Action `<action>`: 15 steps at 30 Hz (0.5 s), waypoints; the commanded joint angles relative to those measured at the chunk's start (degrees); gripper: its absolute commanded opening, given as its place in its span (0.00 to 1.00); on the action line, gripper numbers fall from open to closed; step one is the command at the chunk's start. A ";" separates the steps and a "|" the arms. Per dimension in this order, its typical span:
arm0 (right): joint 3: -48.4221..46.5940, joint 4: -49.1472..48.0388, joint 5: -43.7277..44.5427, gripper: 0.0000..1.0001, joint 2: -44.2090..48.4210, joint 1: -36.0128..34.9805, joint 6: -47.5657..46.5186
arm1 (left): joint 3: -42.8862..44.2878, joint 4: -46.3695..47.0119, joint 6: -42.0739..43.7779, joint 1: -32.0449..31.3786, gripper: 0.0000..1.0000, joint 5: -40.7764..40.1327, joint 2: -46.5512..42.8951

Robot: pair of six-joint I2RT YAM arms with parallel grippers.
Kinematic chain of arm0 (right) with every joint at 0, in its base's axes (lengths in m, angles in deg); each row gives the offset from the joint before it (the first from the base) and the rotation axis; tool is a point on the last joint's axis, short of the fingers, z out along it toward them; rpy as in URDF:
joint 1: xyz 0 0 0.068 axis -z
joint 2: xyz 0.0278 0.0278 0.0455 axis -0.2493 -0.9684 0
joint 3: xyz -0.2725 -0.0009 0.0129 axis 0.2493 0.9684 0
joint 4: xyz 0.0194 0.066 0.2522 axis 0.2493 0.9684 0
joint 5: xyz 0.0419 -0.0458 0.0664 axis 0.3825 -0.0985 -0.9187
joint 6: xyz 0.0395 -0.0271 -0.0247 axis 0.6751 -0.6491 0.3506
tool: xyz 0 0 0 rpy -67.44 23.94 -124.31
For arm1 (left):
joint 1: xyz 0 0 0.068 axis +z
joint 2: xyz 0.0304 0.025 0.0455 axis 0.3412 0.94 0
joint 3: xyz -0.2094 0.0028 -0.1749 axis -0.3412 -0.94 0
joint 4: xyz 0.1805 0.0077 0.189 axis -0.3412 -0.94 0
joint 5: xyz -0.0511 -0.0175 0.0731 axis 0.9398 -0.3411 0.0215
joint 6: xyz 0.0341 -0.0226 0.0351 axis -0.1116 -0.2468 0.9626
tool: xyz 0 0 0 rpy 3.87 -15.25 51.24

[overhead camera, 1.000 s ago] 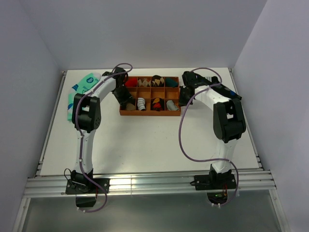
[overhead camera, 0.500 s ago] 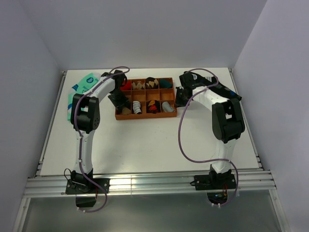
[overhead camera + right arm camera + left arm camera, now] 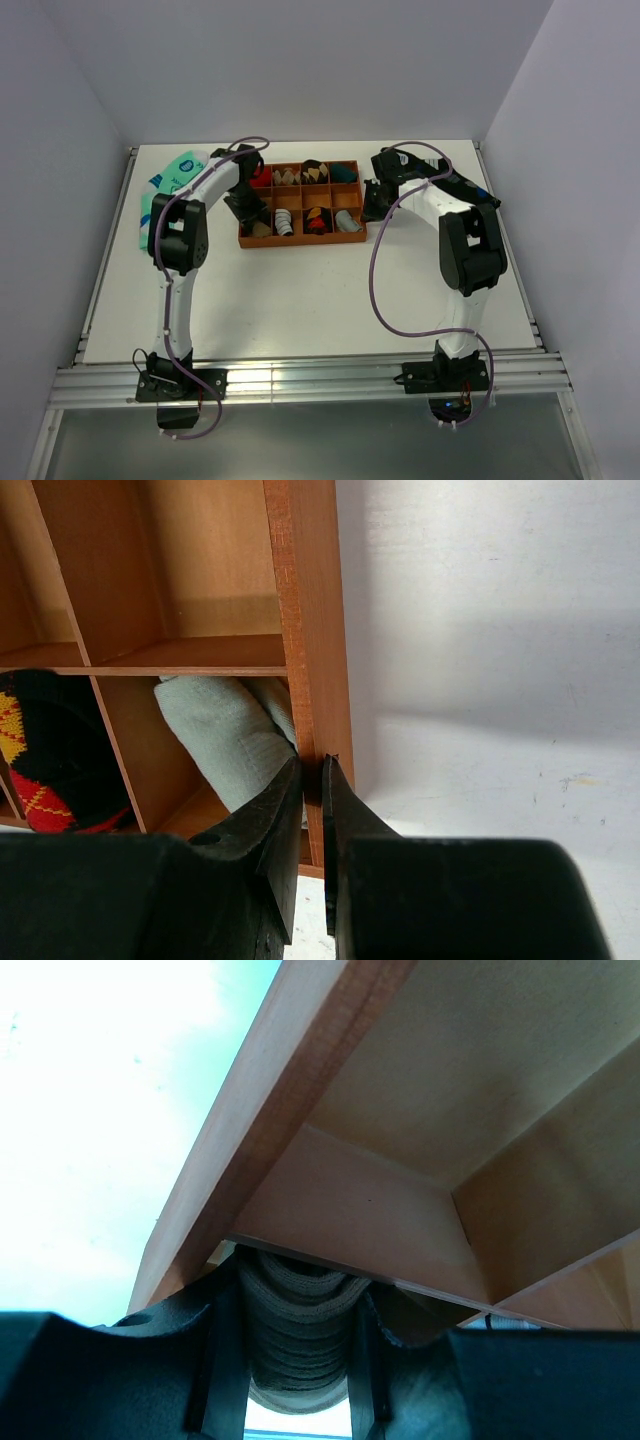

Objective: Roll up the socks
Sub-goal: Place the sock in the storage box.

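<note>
Pale walls closed in a white worktop [image 3: 300, 300], and toward its far side stood the wooden tray [image 3: 300, 239], its compartments partly filled with rolled pairs. The left arm's fingers [image 3: 252, 208] were at the tray's left end and the right arm's fingers [image 3: 372, 200] at its right end, so the whole length of the tray lay between them.

The relation that mattered was on the left. In the left wrist view the socks [image 3: 300, 1335], a tan-brown ribbed bundle, sat squarely between the left fingers. These stood at a middling width and pressed the knit on both sides, so I took it as a hold. The ribs ran across from one finger to the other. The bundle's long axis was hidden by the fingers themselves, so I could not tell it. Straight ahead of the bundle was a bare compartment, its thick outer wall slanting off to the left. I judged that the bundle was already down in its own compartment and could be released there.

The right fingers were narrow, pinching the tray's right wall, one inside and one outside (a steadying grip, by the look of it). Just inside that wall lay a pale grey-green sock [image 3: 235, 735].
</note>
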State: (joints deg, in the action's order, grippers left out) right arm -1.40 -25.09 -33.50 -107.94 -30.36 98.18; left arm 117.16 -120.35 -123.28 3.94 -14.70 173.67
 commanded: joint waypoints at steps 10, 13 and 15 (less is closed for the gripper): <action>-0.26 -0.55 7.76 0.05 -0.71 0.37 -0.51 | -3.12 -7.15 0.50 1.60 0.00 -16.35 7.21; 0.01 -0.72 8.20 0.00 -0.71 0.28 -0.33 | -1.89 -6.79 1.12 1.07 0.00 -17.05 7.30; 0.09 -0.72 8.46 0.00 -0.71 0.28 -0.24 | -1.19 -6.61 1.38 0.46 0.00 -17.58 7.65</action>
State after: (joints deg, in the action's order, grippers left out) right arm -1.40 -25.11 -31.68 -107.94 -31.08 98.18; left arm 118.60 -121.79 -123.28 2.82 -18.50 174.34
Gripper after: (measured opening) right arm 0.158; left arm 0.397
